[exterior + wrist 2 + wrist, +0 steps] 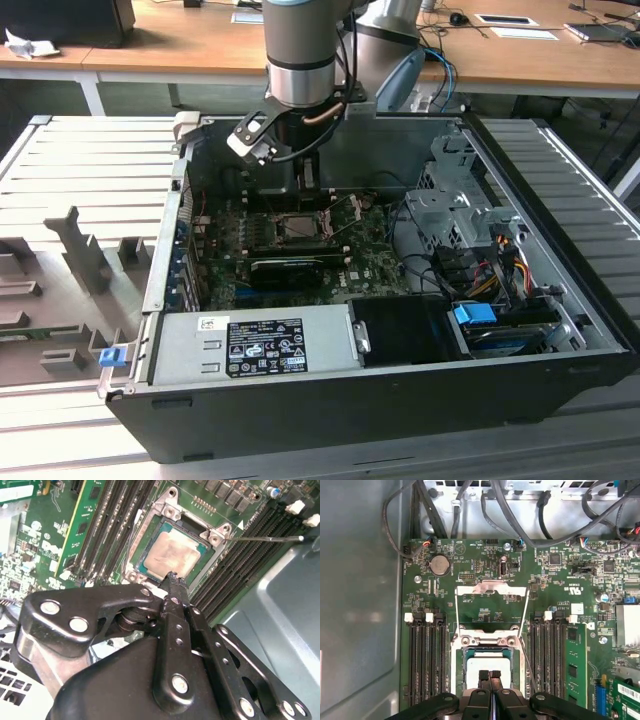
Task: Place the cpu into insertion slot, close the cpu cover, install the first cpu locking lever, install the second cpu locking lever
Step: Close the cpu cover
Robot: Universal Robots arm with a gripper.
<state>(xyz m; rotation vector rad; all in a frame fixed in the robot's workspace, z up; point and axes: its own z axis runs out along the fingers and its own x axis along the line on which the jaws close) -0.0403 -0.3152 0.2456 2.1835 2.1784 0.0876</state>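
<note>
The cpu [172, 555] [487, 666] lies flat in the insertion slot [300, 228], its pale metal top facing up inside the dark rim. My gripper [173, 578] [490, 676] is shut with nothing between its fingertips; they hang over the chip's near edge, and I cannot tell whether they touch it. In the exterior view the arm stands straight above the slot. The cpu cover [492, 586] is swung open and lies back on the green board beyond the slot. Two thin locking levers [456, 615] [525, 612] stand released beside it; one lever [265, 539] sticks out over the memory slots.
Black memory slots [427, 655] flank the socket on both sides. A long black card [285, 268] lies close to the socket, with a grey power supply [250, 345] in front. Cables [520, 515] and a drive cage [450, 215] crowd one side; the case wall [360, 605] rises on the other.
</note>
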